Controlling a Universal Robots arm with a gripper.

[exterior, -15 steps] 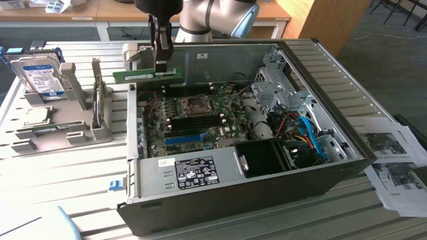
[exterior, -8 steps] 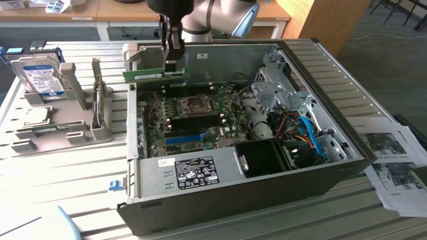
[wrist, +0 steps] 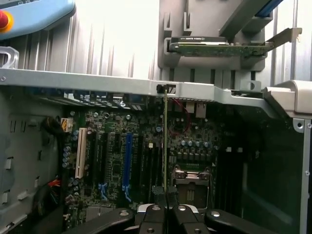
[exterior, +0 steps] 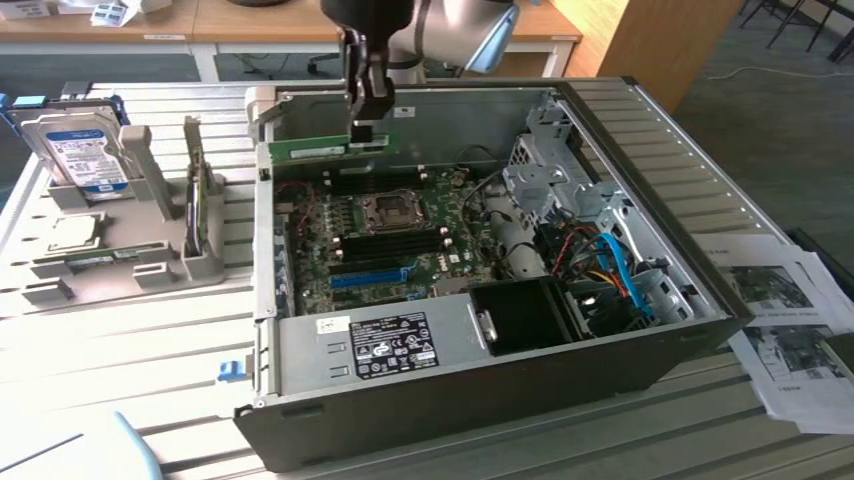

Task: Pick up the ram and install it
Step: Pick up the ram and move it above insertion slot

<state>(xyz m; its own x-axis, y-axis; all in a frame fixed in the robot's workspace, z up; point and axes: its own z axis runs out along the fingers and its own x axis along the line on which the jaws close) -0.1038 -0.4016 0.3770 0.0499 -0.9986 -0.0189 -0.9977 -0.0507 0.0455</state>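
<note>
The ram [exterior: 314, 150] is a thin green stick hanging level over the inside of the open computer case [exterior: 667, 330]. My gripper [exterior: 364, 138] is shut on its end at the exterior view's right. In the wrist view the ram [wrist: 165, 141] appears edge-on as a narrow line running out from my gripper [wrist: 166, 207], above the motherboard [wrist: 112, 146]. Below it lie the black memory slots [exterior: 387, 243] next to the CPU socket [exterior: 394, 207]. The ram is in the air, clear of the board.
A long blue slot [exterior: 367, 278] sits nearer the power supply [exterior: 380, 345]. Outside the case a grey stand [exterior: 120, 250] carries a hard drive [exterior: 80, 150]. Printed papers [exterior: 787, 320] lie at the exterior view's right. Another card [wrist: 219, 47] rests in a grey holder.
</note>
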